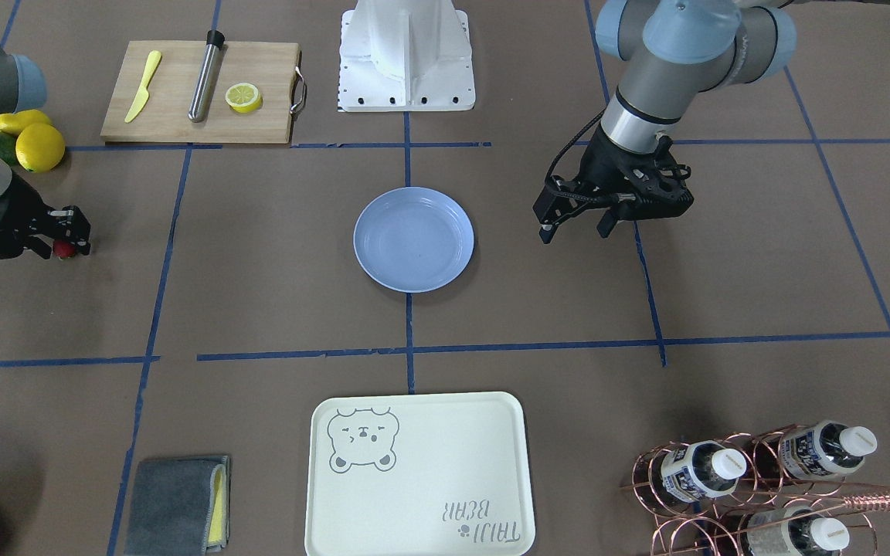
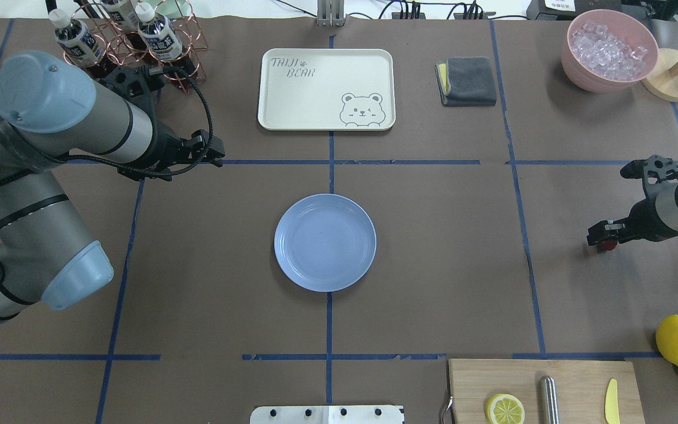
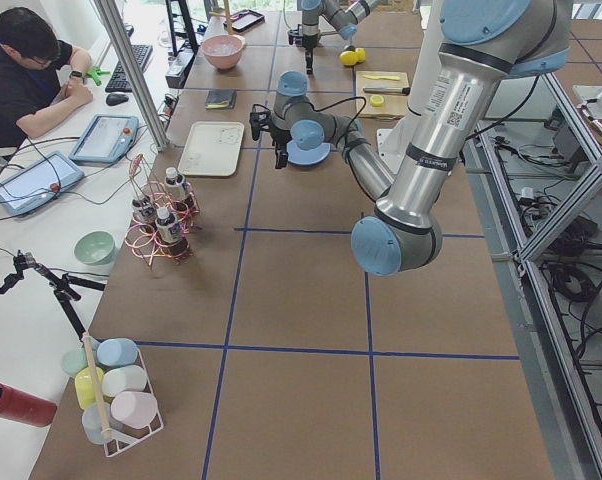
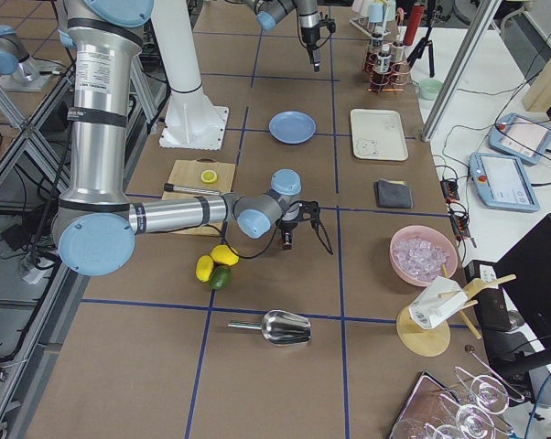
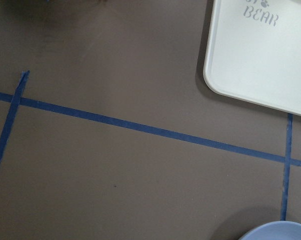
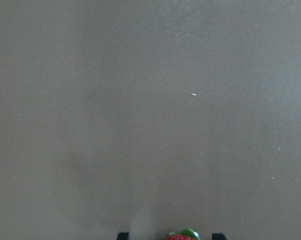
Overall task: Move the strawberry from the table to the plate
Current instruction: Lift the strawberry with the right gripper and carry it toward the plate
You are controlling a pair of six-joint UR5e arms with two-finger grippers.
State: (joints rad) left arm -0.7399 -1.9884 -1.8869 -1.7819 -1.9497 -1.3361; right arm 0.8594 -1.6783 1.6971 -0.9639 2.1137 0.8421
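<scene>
The strawberry (image 1: 65, 249), small and dark red with a green cap, lies on the brown table (image 1: 275, 293) far out on my right side. My right gripper (image 1: 66, 241) is low over it, and its fingers stand on either side of the berry (image 2: 610, 245). The right wrist view shows the berry's top (image 6: 183, 235) at the bottom edge, with a small gap to each fingertip, so the gripper looks open. The pale blue plate (image 1: 414, 239) sits bare at the table's centre (image 2: 325, 242). My left gripper (image 1: 575, 228) hovers open beside the plate, holding nothing.
A wooden board (image 1: 174, 116) with a lemon half, a yellow knife and a metal cylinder lies near the robot base (image 1: 406, 54). Whole lemons (image 1: 39, 147) sit close behind my right gripper. The bear tray (image 1: 418, 475), a folded cloth (image 1: 178, 506), a bottle rack (image 1: 754, 479) and an ice bowl (image 2: 610, 50) line the far edge.
</scene>
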